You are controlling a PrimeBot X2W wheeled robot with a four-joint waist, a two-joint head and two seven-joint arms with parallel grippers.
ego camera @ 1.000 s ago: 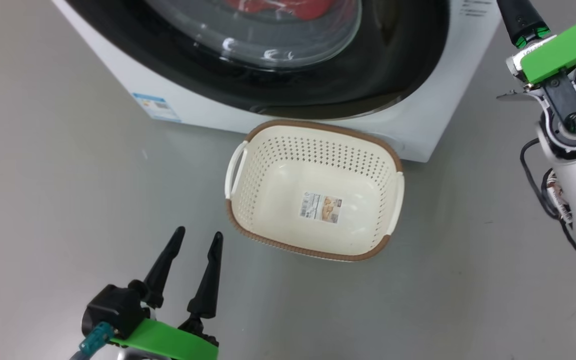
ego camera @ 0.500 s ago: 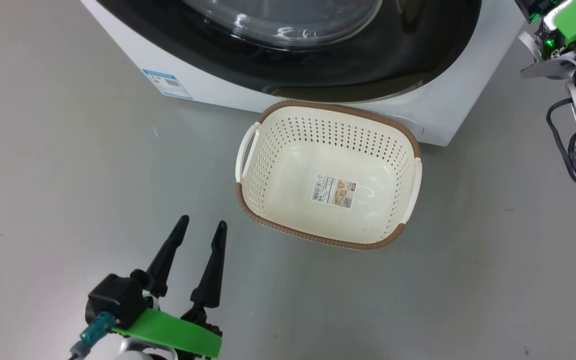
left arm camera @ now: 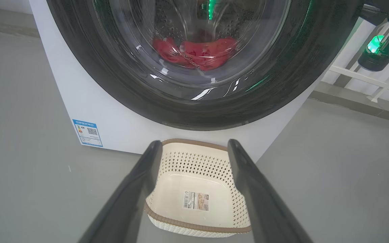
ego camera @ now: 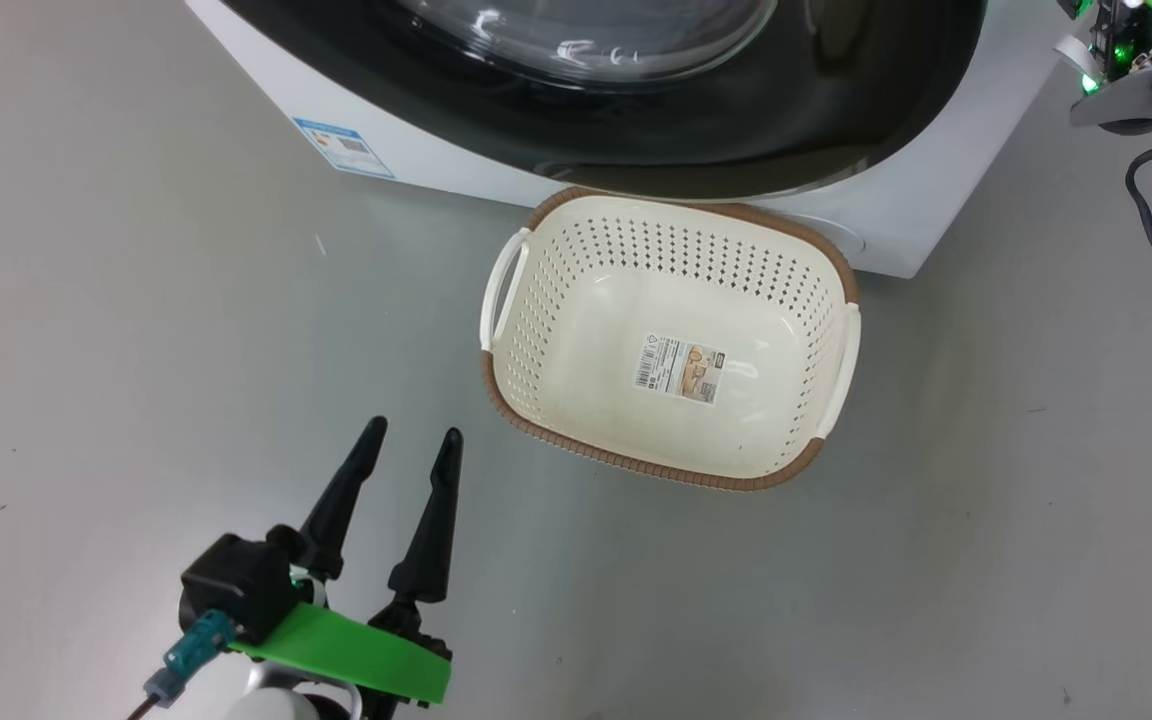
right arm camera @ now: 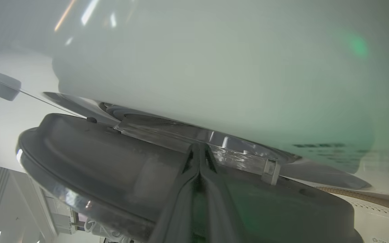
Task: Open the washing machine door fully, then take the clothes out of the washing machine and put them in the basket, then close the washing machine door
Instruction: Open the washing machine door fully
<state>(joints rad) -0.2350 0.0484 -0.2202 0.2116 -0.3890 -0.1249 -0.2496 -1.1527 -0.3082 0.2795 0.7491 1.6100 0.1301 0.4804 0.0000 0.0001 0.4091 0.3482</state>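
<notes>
Opening the door [right arm camera: 89, 158], by the look of it: right end effector [right arm camera: 199, 148] pressed together, pinching nothing, tips tucked at the door's right edge against the white washer [left arm camera: 79, 101] front. Seems barely ajar there, with a sliver of glass [right arm camera: 235, 152] showing between door and front; cannot tell how far. Red clothes [left arm camera: 194, 54] lying low in the drum [left arm camera: 167, 20] behind the glass, none taken out yet. Empty basket [ego camera: 676, 250] sitting on the floor [ego camera: 136, 350] just near of the washer, touching or almost touching the front. Left end effector [ego camera: 414, 430] spread and empty, hovering near and left of the basket. Next, probably: hook behind that edge and swing wide to the left, minding a slip off the glossy black and the basket below the swing.
</notes>
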